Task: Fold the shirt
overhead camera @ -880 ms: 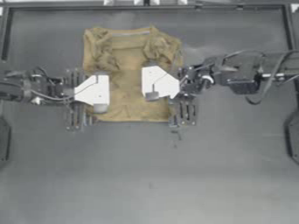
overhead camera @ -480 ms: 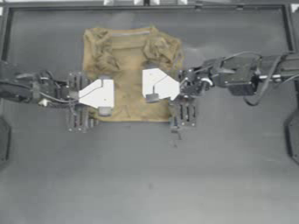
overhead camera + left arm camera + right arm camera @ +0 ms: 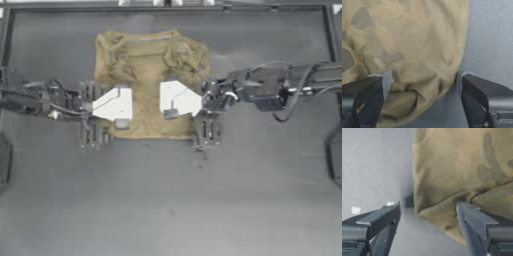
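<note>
Shirt (image 3: pixel 150 70) is spread flat on far counter (image 3: pixel 167 200), sleeves tucked inward. Left hand (image 3: pixel 420 100) and right hand (image 3: pixel 429 225) are held apart, straddling its near left and right corners.

The shirt (image 3: pixel 148 75) is lying flat on the table (image 3: pixel 174 200), toward its far edge. The left gripper (image 3: pixel 93 134) is sitting at the shirt's near left corner, the right gripper (image 3: pixel 208 134) at its near right corner, each straddling the cloth's edge.
</note>
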Controlling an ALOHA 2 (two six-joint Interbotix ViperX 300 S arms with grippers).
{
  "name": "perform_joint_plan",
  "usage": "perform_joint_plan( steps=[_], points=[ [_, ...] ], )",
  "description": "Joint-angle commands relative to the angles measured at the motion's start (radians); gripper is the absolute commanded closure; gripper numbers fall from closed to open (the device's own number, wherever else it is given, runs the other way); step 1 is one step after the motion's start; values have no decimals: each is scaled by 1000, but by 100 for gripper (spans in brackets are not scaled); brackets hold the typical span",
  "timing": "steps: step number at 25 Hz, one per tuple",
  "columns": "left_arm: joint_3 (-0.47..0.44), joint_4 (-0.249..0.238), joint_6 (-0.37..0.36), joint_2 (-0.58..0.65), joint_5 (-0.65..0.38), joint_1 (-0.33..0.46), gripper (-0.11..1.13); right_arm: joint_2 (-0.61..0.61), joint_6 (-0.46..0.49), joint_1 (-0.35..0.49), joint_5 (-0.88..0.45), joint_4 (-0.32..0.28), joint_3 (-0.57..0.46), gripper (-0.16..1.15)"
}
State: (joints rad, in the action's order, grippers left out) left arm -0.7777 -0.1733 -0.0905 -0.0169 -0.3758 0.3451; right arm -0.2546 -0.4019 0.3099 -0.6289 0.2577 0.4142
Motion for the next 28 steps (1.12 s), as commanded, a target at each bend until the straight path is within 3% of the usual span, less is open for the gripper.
perform_joint_plan(
  steps=[1, 3, 6, 9, 11, 14, 18, 28],
  points=[
    [15, -2, 3, 2, 2, 9, 8, -8, 12, 5, 20, -9, -9, 5],
    [15, -2, 5, -3, 0, 9, 14, -17, 34, 8, 20, -28, -9, 15],
    [15, 5, 6, -8, -8, 9, 31, -31, 80, 8, 12, -64, -9, 46],
    [15, 8, 5, -6, -15, 11, 60, -40, 120, 8, 0, -106, -3, 85],
    [14, 8, -2, -3, -15, 9, 82, -43, 121, 5, -2, -117, 0, 101],
    [15, 6, -3, 11, -15, 11, 107, -41, 121, -6, 2, -121, -3, 96],
    [15, 8, -2, 37, -15, 3, 97, -25, 124, -20, 2, -114, -6, 92],
    [5, 15, 28, 149, -23, -52, 99, 67, 176, -58, 0, -87, 18, 92]
  ],
)
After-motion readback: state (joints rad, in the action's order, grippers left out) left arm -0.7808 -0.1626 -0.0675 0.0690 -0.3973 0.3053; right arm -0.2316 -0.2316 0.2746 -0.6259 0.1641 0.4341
